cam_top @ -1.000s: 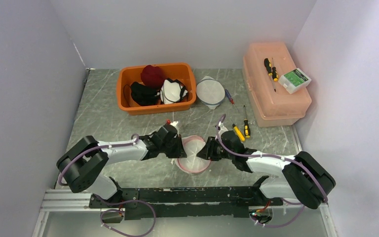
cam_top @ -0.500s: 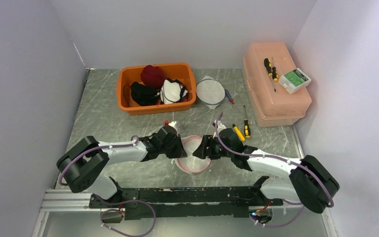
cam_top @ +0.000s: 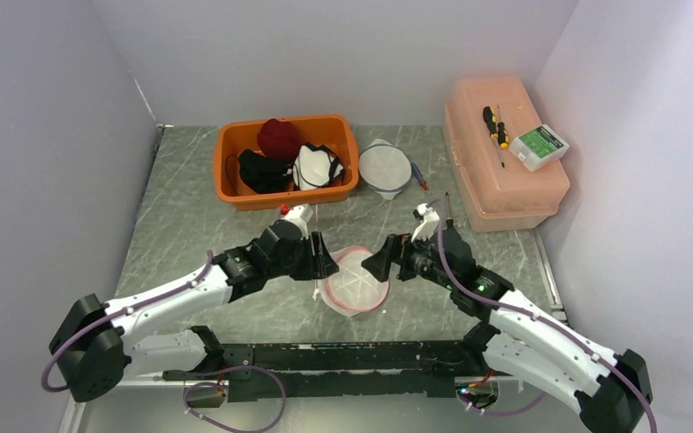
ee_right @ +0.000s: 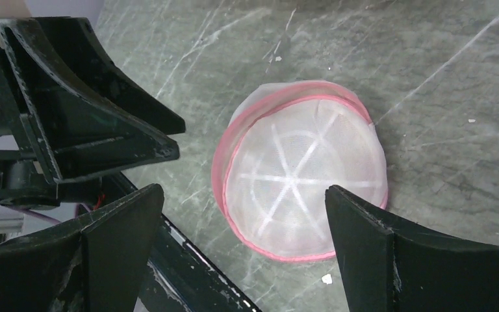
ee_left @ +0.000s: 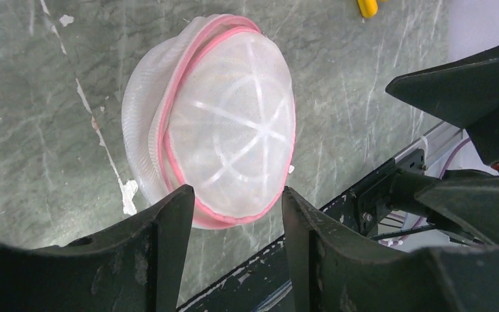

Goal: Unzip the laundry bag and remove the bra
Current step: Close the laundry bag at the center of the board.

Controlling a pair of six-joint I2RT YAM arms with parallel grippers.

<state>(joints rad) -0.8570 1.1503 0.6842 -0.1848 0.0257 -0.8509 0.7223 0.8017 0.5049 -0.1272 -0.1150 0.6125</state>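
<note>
The laundry bag (cam_top: 355,290) is a round white mesh dome with pink trim, lying on the grey marbled table. It lies alone below both wrist cameras: the laundry bag (ee_left: 227,130) in the left wrist view, the laundry bag (ee_right: 305,175) in the right. The left gripper (cam_top: 318,262) hovers at its left edge and the right gripper (cam_top: 382,263) at its right edge. The left gripper (ee_left: 237,194) and the right gripper (ee_right: 243,192) both stand open with nothing between their fingers, raised off the bag. No bra can be made out through the mesh.
An orange bin (cam_top: 235,171) at the back holds dark, red and white garments. A second white mesh bag (cam_top: 384,168) lies beside it. A pink plastic box (cam_top: 503,180) at the right carries two screwdrivers and a small green-white box. The arms' base rail (cam_top: 343,356) runs along the near edge.
Both grippers have opened and let go of the bag. Both arms have lifted and drawn back from it, and the bag now lies free between them.
</note>
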